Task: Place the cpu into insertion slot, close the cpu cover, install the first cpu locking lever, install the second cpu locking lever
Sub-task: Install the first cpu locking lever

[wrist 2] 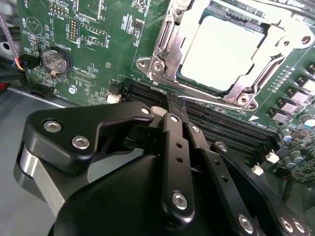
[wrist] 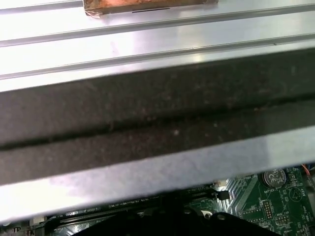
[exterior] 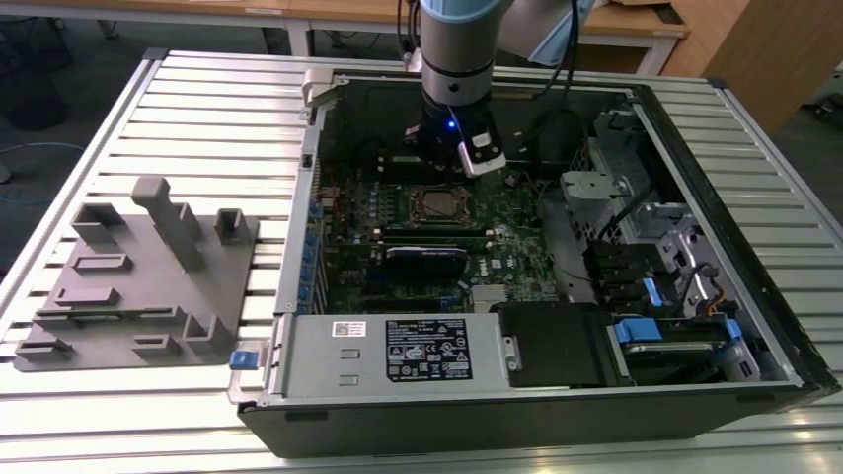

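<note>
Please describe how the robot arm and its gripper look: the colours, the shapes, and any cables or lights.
In the exterior view, the arm is a grey cylinder with a light blue cap at its joint, and black cables run beside it. Its wrist end is black, with a small blue light and a white block. In the second wrist view, the gripper is matte black, built of flat linked bars fastened with silver screws, over a rounded black body.

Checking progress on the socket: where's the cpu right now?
The cpu sits in the insertion slot on the green motherboard, beyond the memory slots.
</note>
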You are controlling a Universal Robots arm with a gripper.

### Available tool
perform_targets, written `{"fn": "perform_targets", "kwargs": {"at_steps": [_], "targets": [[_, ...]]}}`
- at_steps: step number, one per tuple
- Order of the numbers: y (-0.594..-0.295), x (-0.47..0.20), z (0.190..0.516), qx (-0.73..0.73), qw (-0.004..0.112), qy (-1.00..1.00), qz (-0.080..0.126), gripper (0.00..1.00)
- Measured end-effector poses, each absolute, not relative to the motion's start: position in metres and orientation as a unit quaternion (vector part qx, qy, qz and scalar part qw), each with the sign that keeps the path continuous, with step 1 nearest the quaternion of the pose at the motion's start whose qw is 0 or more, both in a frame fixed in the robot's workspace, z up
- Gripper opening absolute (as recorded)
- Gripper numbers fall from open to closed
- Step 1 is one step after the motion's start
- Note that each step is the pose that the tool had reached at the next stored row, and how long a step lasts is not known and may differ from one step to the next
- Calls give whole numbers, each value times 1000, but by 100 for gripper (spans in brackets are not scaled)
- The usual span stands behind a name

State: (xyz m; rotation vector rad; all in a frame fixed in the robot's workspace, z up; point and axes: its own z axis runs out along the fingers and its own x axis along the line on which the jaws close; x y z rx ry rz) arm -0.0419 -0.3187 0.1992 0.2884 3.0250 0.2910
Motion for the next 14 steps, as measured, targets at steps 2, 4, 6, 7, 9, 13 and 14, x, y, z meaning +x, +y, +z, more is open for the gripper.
{"fn": "perform_targets", "kwargs": {"at_steps": [2, 4, 6, 7, 9, 13, 14], "targets": [[-319, -42, 199, 95, 45, 990, 93, 11], [-319, -42, 198, 96, 45, 990, 92, 11], [-319, -42, 198, 97, 45, 990, 91, 11], [-319, -42, 197, 97, 45, 990, 91, 11], [-319, -42, 197, 98, 45, 990, 91, 11], [-318, -42, 196, 100, 46, 990, 89, 11], [-318, -42, 196, 100, 46, 990, 88, 11]]}}
